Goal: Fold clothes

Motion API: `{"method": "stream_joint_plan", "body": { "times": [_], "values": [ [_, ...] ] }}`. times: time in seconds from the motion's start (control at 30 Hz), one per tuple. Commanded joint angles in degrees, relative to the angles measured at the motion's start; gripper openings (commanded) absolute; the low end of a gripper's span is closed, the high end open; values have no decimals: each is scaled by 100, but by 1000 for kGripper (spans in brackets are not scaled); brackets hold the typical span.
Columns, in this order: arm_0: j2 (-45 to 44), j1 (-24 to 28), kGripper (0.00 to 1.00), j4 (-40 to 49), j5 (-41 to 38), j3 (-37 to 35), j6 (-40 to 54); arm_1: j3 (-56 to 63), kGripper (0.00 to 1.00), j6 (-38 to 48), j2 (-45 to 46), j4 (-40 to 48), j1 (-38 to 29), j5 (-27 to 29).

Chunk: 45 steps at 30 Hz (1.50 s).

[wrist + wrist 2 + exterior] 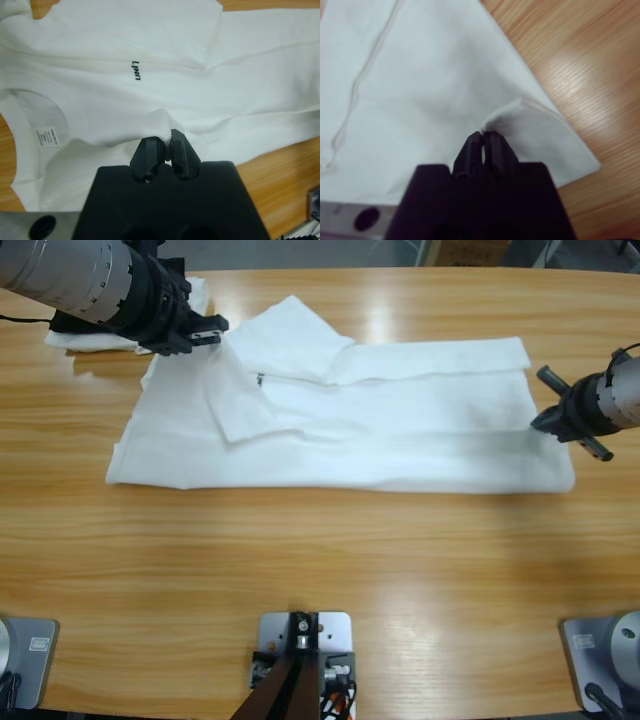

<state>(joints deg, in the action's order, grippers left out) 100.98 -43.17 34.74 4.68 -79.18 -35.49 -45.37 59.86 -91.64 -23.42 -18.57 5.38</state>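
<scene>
Both claws of mine are clamped on cloth. On my left claw [166, 145] the two black jaws are pressed together on a small raised pinch of the white T-shirt [380, 435], taken near the collar, just short of the tiny dark chest logo [136, 70]. On my right claw [482, 142] the jaws are likewise closed on a puckered fold of the same shirt, close to its hem corner.

I judge the two grips are placed at opposite ends so that the cloth can be lifted and carried over evenly, without one end dragging.

From above, my left claw [200, 335] sits at the shirt's far-left end, toward the far-left corner of the desk [320, 560], and my right claw [565, 415] at the shirt's right end, near the desk's right edge. The shirt is spread across the desk, its left end held up by my left claw, already partly folded: one sleeve [285, 335] is turned in over the chest and the top edge is doubled over.

By count: one T-shirt, two claws, one logo, one neck label [46, 137]. A second piece of white cloth [100, 340] lies under my left arm, beyond the shirt.
</scene>
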Motion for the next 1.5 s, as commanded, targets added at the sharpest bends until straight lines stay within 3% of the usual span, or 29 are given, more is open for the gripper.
{"method": "stream_joint_plan", "body": {
  "times": [0.03, 0.4, 0.43, 0.47, 0.5, 0.57, 0.77, 0.9, 1.2, 1.5],
  "values": [
    [581, 88, 0, 64, 234, -142, 329, 89, 0, -148, -341, 106, 293, 81],
    [496, 98, 0, 400, 699, -36, 198, 98, 0, -521, -1132, 518, 302, -246],
    [444, 98, 0, 499, 791, -15, 184, 149, 154, -593, -1198, 674, 302, -360],
    [405, 107, 0, 567, 863, 25, 165, 190, 568, -654, -1267, 769, 302, -496],
    [372, 118, 0, 652, 946, 61, 133, 195, 808, -661, -1309, 778, 302, -550],
    [312, 144, 0, 757, 1011, 126, 53, 205, 980, -688, -1221, 767, 302, -425],
    [226, 137, 0, 771, 1018, 180, -2, 335, 1000, -1111, -288, 781, 254, 388],
    [122, 79, 0, 771, 1018, 171, -62, 339, 1000, -1495, 268, 753, 249, 568],
    [1, -149, 0, 977, 937, 532, -517, 344, 1000, -1746, 433, 586, 249, -169],
    [326, -499, 0, 1058, 661, 966, -1260, 422, 1000, -1936, 574, 470, 249, -392]
  ]
}}
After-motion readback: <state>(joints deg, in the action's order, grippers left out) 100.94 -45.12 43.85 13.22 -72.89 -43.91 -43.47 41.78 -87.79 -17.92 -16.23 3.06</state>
